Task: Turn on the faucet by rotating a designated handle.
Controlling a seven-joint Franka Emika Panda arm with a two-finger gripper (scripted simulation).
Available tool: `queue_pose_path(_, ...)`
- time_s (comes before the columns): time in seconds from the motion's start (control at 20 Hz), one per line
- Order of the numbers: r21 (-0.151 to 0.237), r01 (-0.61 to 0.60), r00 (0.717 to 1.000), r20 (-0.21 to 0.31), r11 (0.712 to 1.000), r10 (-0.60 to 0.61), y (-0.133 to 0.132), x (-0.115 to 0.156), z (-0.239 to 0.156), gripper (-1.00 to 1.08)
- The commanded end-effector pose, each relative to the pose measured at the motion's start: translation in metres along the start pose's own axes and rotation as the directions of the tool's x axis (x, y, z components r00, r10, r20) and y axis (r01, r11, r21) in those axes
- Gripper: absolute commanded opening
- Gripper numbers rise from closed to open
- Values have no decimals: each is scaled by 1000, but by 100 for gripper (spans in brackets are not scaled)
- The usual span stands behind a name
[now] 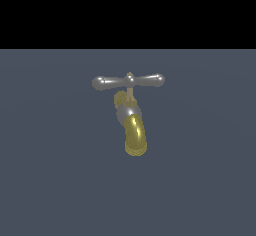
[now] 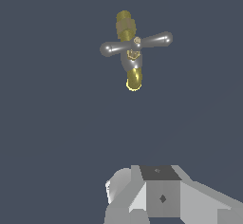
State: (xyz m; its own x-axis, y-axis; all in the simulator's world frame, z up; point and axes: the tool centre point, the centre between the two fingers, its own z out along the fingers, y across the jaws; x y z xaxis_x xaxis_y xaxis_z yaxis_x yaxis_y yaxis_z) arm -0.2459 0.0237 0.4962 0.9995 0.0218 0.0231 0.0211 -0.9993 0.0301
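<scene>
The faucet (image 1: pixel 131 115) stands in the middle of the exterior view, its curved brass-gold spout (image 1: pixel 135 136) pointing toward the camera. Across its top lies the handle (image 1: pixel 128 81), a slim silver bar with rounded ends and a small brass hub, roughly level. The wrist view looks down on the faucet (image 2: pixel 133 52), with the handle (image 2: pixel 136 43) crossing the spout. Grey-white blocky parts of my gripper (image 2: pixel 161 194) show at the edge of the wrist view, well apart from the faucet. Its fingertips cannot be made out. The exterior view does not show the gripper.
A plain dark blue-grey floor (image 1: pixel 60 180) surrounds the faucet on all sides. The exterior view is black above the floor's far edge.
</scene>
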Motion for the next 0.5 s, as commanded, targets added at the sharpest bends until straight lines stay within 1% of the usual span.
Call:
queue_pose_path(0.0, 0, 0, 1000, 0, 1000, 0, 0, 0, 0, -100)
queue_pose_path(0.45, 1, 46, 999, 0, 999, -46, 7, 0, 8, -100)
